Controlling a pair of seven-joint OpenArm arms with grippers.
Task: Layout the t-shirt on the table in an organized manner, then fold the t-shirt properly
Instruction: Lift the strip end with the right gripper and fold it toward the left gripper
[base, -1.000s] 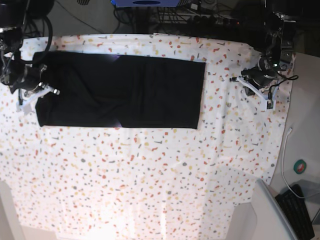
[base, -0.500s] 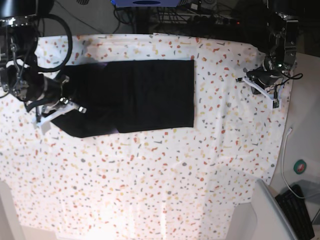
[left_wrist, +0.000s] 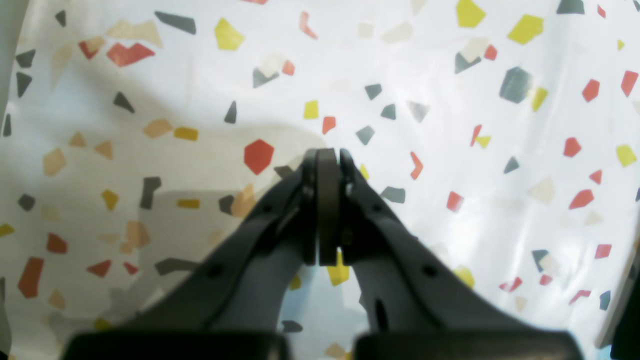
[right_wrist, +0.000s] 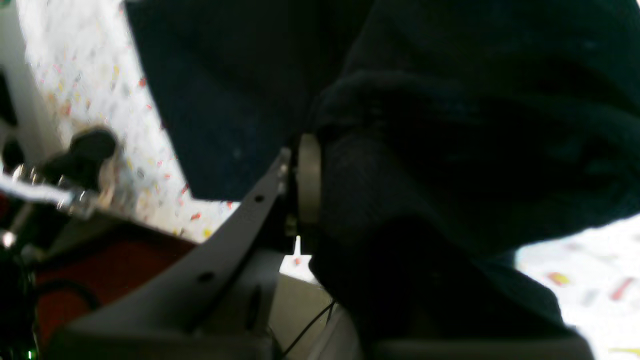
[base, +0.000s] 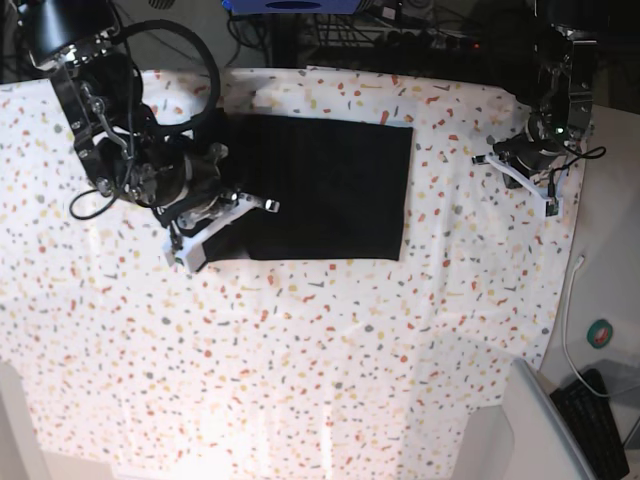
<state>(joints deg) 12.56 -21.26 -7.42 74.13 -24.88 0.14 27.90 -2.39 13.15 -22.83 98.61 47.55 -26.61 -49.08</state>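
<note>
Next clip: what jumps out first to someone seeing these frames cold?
The black t-shirt on the speckled table, lying as a folded rectangle toward the far side. The right end effector is clamped on one end of it, carrying that end over the rest, with dark cloth bunched against its pad in the wrist view. The left end effector sits shut and empty over bare cloth near the table's other edge.

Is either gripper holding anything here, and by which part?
The right gripper is shut on the t-shirt, pinching a bunched edge at the end nearest that arm. The left gripper is shut on nothing, over the table.
</note>
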